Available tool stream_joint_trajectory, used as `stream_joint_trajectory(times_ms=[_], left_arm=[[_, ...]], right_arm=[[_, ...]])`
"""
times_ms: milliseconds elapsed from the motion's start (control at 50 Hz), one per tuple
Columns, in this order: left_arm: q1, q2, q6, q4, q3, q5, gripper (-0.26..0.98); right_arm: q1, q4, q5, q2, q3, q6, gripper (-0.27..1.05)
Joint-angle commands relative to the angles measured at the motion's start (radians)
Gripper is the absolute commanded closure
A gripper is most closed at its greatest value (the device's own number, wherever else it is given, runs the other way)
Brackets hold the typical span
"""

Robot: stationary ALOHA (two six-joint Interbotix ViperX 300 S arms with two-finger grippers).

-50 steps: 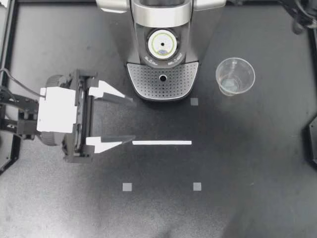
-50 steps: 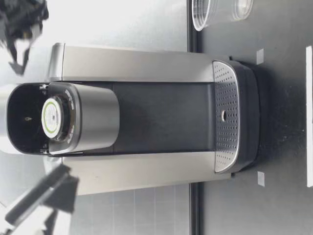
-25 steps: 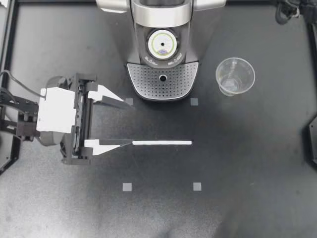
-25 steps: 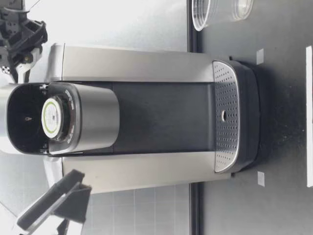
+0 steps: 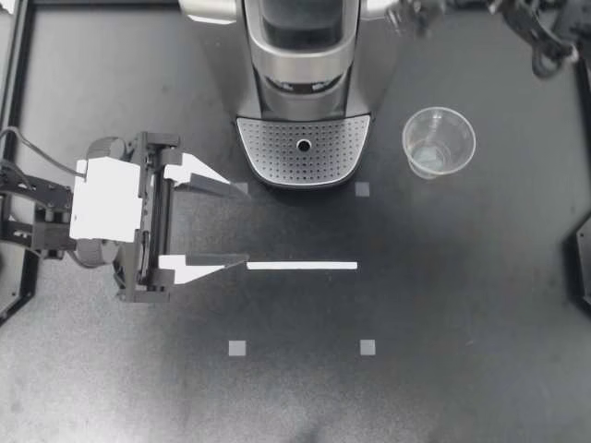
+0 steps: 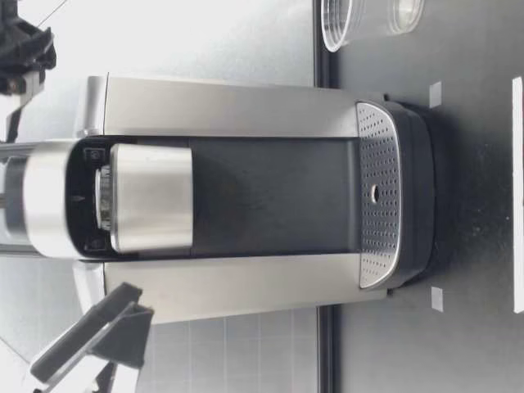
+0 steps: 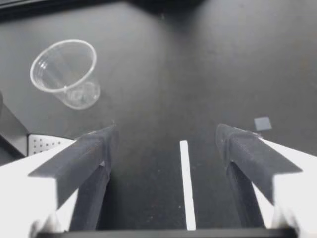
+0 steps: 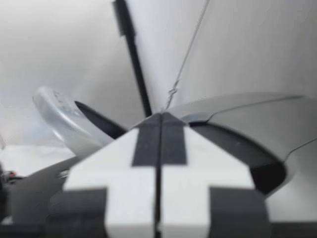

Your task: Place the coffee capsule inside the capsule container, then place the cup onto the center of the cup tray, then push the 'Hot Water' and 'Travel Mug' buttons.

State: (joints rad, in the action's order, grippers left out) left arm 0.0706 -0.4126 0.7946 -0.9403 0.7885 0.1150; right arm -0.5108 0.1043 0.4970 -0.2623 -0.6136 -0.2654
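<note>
With the lid of the coffee machine partly down and the capsule out of sight beneath it, attention turns to the clear plastic cup. It stands upright and mouth-up on the dark surface, just beside the machine on the robot's right and apart from the perforated cup tray. The left hand hovers well above the table on the opposite side of the tray, its fingers spread wide and empty, with a white tape strip running ahead of it. From its wrist camera the cup shows well ahead and off to one side, beyond the corner of the tray. The right hand is up near the top of the machine, behind the cup, and its two fingers are pressed flat together on nothing. The move to come appears to turn on one relation: the cup lies on the right arm's side of the machine, with the tray between it and the left hand, so the right arm looks the better placed. The cup's long axis is vertical, which would call for a grip across its wall from the side and a short carry sideways onto the middle of the tray.
</note>
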Motion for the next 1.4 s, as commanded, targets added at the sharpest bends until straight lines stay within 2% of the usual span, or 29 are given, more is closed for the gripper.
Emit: stream_joint_trajectory(times_ms=[0,780,1100,1380], left_arm=[[-0.003,-0.017,0.002,0.0,-0.012,-0.005,0.03],[-0.003,-0.005,0.002,0.003,-0.011,-0.005,0.03],[-0.003,0.0,0.003,0.006,-0.009,-0.005,0.03],[-0.003,0.003,0.003,0.012,-0.005,-0.008,0.03]], right_arm=[[0.023,0.0,0.008,-0.037,-0.005,-0.002,0.77],[0.12,0.0,0.0,-0.035,-0.104,-0.055,0.77],[0.127,0.0,-0.009,-0.038,-0.141,-0.084,0.77],[0.127,-0.018,-0.028,-0.146,-0.179,-0.123,0.77]])
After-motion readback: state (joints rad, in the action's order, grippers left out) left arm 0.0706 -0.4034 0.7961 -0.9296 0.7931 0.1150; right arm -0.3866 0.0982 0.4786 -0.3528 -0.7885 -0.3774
